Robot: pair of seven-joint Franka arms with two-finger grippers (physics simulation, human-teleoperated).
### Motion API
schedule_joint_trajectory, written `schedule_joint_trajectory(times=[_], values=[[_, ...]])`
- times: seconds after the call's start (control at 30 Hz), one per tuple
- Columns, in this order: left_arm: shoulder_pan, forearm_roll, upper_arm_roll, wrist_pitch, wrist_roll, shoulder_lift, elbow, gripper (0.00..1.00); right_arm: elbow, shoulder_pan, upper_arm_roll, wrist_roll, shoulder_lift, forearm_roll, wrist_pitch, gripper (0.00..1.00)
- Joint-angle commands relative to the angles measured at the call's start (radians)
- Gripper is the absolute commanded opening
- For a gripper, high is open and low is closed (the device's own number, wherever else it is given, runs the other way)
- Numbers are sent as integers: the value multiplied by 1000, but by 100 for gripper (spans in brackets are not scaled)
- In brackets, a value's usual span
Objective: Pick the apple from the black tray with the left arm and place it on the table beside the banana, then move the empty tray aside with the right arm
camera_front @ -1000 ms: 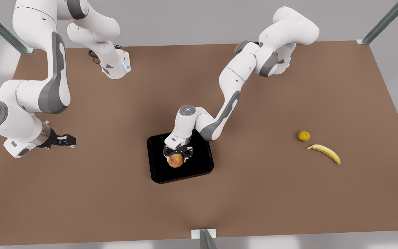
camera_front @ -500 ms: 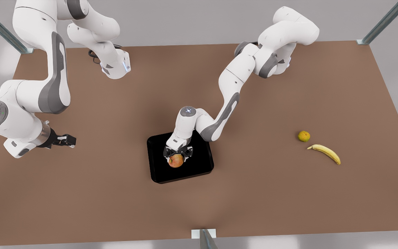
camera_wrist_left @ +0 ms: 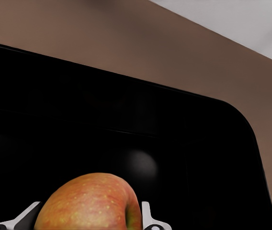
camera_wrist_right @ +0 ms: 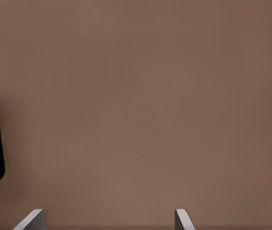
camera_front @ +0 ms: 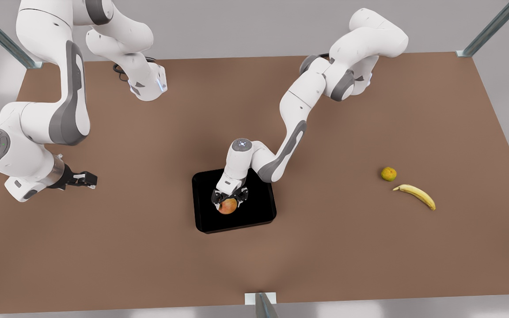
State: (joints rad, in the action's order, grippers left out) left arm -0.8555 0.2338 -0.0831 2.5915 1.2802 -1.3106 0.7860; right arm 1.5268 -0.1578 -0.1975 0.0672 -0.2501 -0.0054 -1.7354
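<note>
Brown table [camera_front: 347,247]: one apple [camera_front: 227,206], one banana [camera_front: 415,195].

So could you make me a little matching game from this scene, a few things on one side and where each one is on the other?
Things:
1. apple
2. banana
3. small yellow-green fruit
4. right gripper

Places:
A. over bare table, fingers apart, at the front view's left
B. between the left gripper fingers, over the black tray
C. lying on the table at the front view's right
D. just beside the banana's tip

Pairs: 1-B, 2-C, 3-D, 4-A
</note>
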Motion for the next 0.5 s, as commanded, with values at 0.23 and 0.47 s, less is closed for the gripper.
schedule_joint_trajectory(times=[0.23, 0.47], values=[[0, 1, 0, 15, 93, -2, -1, 100, 0, 0, 0, 0, 2, 1, 0, 100], [0, 1, 0, 15, 90, -6, 1, 98, 0, 1, 0, 0, 2, 1, 0, 100]])
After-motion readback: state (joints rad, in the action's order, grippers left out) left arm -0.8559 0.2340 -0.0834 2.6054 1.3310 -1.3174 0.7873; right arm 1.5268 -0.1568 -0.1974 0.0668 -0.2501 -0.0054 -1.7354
